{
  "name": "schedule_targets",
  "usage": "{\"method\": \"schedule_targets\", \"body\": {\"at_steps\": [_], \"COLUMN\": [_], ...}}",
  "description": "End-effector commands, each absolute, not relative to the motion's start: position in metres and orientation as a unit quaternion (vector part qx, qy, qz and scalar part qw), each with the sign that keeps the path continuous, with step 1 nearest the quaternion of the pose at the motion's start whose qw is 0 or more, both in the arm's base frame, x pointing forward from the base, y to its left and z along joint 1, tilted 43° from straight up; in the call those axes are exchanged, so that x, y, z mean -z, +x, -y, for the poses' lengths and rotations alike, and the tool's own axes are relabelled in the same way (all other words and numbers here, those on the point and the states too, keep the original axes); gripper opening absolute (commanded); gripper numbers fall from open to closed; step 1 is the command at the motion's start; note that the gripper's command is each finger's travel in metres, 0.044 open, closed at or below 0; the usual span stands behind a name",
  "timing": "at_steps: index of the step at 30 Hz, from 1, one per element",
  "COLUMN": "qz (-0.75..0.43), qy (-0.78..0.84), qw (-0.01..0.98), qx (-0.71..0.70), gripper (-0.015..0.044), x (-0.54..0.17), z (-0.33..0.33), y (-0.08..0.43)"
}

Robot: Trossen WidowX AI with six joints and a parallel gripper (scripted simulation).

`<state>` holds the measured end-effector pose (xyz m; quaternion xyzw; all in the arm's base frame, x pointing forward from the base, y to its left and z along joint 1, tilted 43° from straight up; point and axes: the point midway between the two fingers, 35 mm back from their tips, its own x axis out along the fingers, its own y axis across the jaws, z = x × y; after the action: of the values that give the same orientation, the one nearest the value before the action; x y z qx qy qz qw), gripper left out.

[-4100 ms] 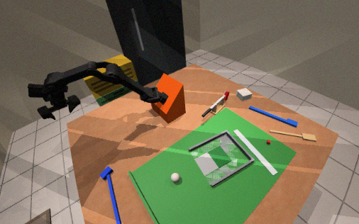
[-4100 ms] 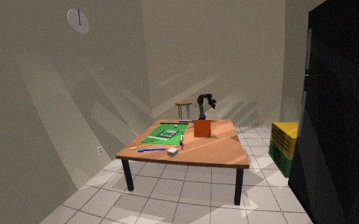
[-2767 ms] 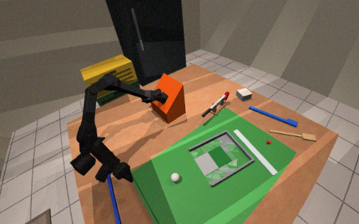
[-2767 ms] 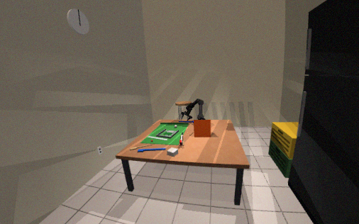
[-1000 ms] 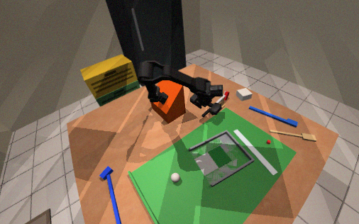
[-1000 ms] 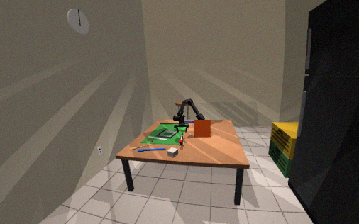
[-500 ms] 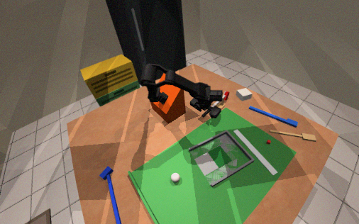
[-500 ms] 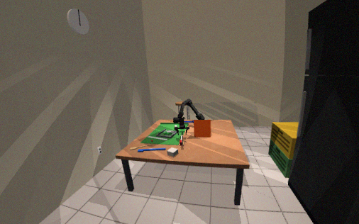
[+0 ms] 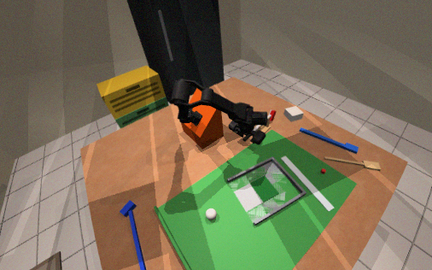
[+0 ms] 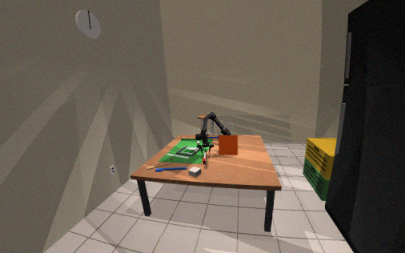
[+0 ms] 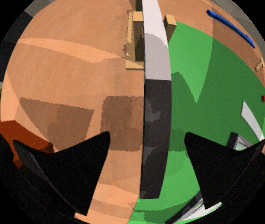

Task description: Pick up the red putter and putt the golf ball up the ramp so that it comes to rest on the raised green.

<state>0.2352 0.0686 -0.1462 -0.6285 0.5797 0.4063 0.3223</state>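
Low over the bench (image 9: 118, 171), the gripper (image 9: 254, 132) straddles the putter (image 11: 152, 83) shaft, fingers partly open and apart from it. From the gripper, the red head (image 9: 271, 114) points toward 1 o'clock, and the ball (image 9: 211, 214) rests on the mat (image 9: 250, 243) toward 7 o'clock.

A brown wooden table (image 9: 118, 171) on dark legs stands on a tiled floor (image 10: 202, 224). A green mat (image 9: 242, 239) covers much of its top, reaching to one edge. On the mat lie a white ball (image 9: 211, 214), a grey-framed raised green (image 9: 266, 190), a long white strip (image 9: 307, 183) and a small red marker (image 9: 323, 171). On the bare wood, an orange block (image 9: 205, 124) stands near the edge beside the arm's base. A white cube (image 9: 294, 113) sits towards one corner, with a blue stick (image 9: 329, 140) and a tan paddle (image 9: 354, 162) near it. Another blue stick (image 9: 134, 232) lies near the opposite corner. The putter (image 11: 155, 76) lies along the mat's border, its red head (image 9: 271, 114) towards the cube.
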Motion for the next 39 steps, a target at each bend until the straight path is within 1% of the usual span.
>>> {"method": "schedule_targets", "body": {"at_steps": [1, 9, 16, 21, 31, 35, 39], "qz": [-0.58, -0.58, -0.58, -0.579, -0.579, -0.578, -0.594], "qy": [-0.628, -0.628, -0.628, -0.628, -0.627, -0.631, -0.616], "qw": [0.323, 0.323, 0.323, 0.324, 0.323, 0.322, 0.357], "qx": [-0.406, -0.406, -0.406, -0.407, -0.408, -0.406, -0.374], "gripper": [0.0256, 0.0046, 0.0, 0.0, 0.0, 0.0, 0.0], "x": [0.146, 0.146, 0.145, 0.13, 0.074, 0.078, 0.061], "z": [-0.069, -0.069, -0.07, -0.087, -0.137, -0.133, -0.121], "y": [0.235, 0.235, 0.236, 0.238, 0.232, 0.234, 0.246]}}
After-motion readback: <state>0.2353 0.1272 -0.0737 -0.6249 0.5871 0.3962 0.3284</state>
